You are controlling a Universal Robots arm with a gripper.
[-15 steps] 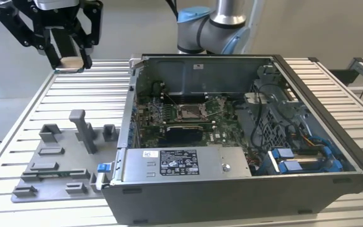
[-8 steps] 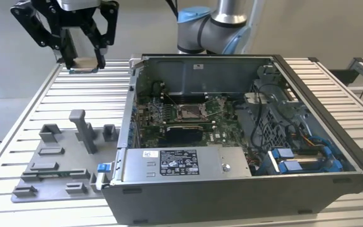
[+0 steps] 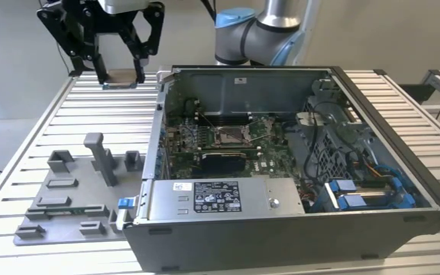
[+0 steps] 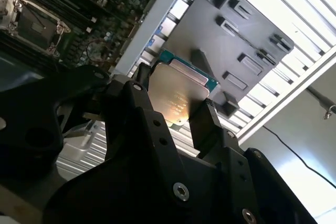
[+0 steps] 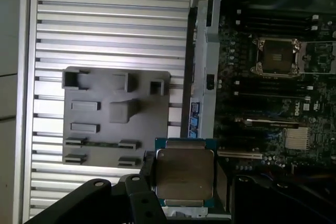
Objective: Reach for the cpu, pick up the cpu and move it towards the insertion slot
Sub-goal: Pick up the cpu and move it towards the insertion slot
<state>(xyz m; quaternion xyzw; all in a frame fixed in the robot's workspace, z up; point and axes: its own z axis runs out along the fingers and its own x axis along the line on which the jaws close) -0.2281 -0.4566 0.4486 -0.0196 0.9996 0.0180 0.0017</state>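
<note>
cpu [image 3: 121,75]: held in the air by the gripper [image 3: 121,79], outside the case [image 3: 281,229], off its far corner on the exterior view's left. It's above the table [image 3: 29,132] and not over the case yet.
jaws: closed in narrow on the cpu, which is pinched by two opposite edges. In the second wrist view a finger [image 4: 207,124] is seen on each side, w/ the metal lid facing the cam.
slot [image 3: 231,135]: inside the case, approx mid-board. Shiny frame, wire lever and tan centre can be made out. It's well apart from the cpu atm.
fixture [image 3: 67,197]: grey plate w/ blocks, laid on the table just beside the case, on the exterior view's left.
handling: judged v light, thin and stiff. The lid is smooth metal, so prob slippery. The underside is judged fragile, so it shouldn't be touched or squeezed hard.
grip spot: opposite edges, near the middle of each side, which looks like what's being done. The green rim is seen poking out past the lid in the first wrist view [image 5: 185,174]. An off-centre pinch could let a chip this thin tilt or slip out, imo.
hidden: the cpu underside isn't seen. The pad-to-edge contact is covered by the finger bodies. One edge of the chip is cut off by the gripper body in the first wrist view. Whether the slot's frame is open or latched can't be told, and the corner mark on the cpu can't be made out either.
</note>
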